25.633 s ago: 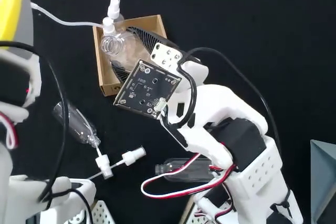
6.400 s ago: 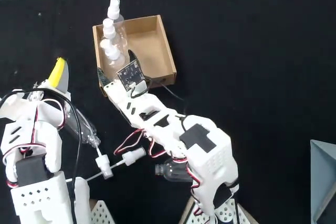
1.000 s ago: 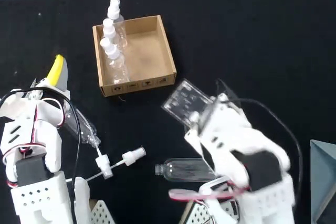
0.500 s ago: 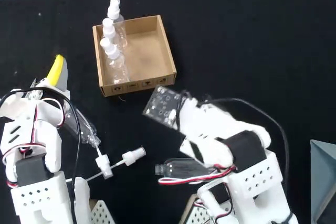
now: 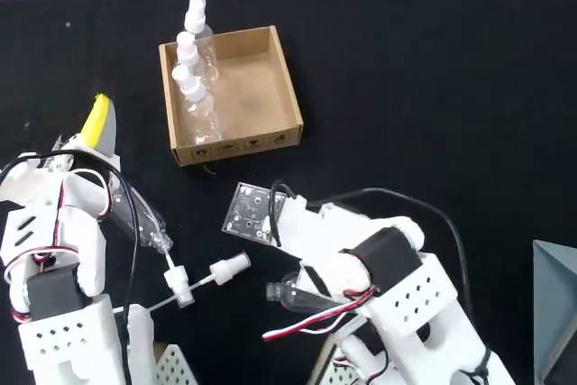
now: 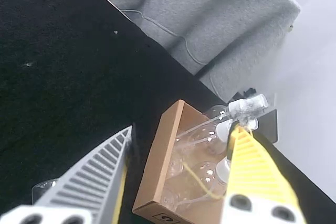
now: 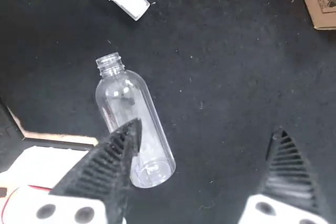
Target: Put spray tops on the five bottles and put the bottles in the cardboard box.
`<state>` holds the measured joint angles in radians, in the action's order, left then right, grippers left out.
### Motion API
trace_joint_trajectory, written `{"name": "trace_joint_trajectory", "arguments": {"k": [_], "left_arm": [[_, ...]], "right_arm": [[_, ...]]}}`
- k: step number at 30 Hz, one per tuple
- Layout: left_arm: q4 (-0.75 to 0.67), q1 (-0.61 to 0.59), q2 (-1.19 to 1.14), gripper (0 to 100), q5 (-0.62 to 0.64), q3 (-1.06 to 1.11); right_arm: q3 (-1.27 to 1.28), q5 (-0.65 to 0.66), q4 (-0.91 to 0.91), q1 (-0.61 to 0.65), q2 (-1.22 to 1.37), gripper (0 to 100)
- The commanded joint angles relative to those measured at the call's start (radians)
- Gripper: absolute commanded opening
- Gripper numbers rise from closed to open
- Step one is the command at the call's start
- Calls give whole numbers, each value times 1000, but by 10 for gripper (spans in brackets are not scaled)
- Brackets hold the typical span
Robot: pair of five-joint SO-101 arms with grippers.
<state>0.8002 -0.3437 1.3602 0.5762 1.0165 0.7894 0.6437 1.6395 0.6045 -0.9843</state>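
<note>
Cardboard box (image 5: 240, 144) holds three capped bottles (image 5: 200, 107). Near it, the right gripper (image 7: 206, 129) hangs spread over an uncapped bottle (image 7: 125, 95) on the bench (image 5: 433, 87); left gripper (image 6: 184, 129) likewise spread.

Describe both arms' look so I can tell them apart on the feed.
Both have white shells, black servos, red-white-black wiring. Left arm: one yellow jaw, one grey, both ridged. Right arm: black ridged jaws, bare camera board.
</note>
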Motion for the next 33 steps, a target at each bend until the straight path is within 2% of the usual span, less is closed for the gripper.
{"name": "trace_joint_trajectory", "arguments": {"k": [1,7,13,19,26,33], "left_arm": [[-25,-7,17,274,3,-21],[-25,-7,17,274,3,-21],[-25,-7,17,274,3,-21],[-25,-7,17,274,3,-21],[-26,-7,17,274,3,-21],[-26,-7,17,274,3,-21]], "right_arm": [[28,-12,-57,26,16,332],[131,-12,-130,32,18,332],[166,-75,-135,175,19,332],[179,-75,-150,192,22,332],[163,-83,-173,196,173,332],[156,-83,-189,261,278,332]]}}
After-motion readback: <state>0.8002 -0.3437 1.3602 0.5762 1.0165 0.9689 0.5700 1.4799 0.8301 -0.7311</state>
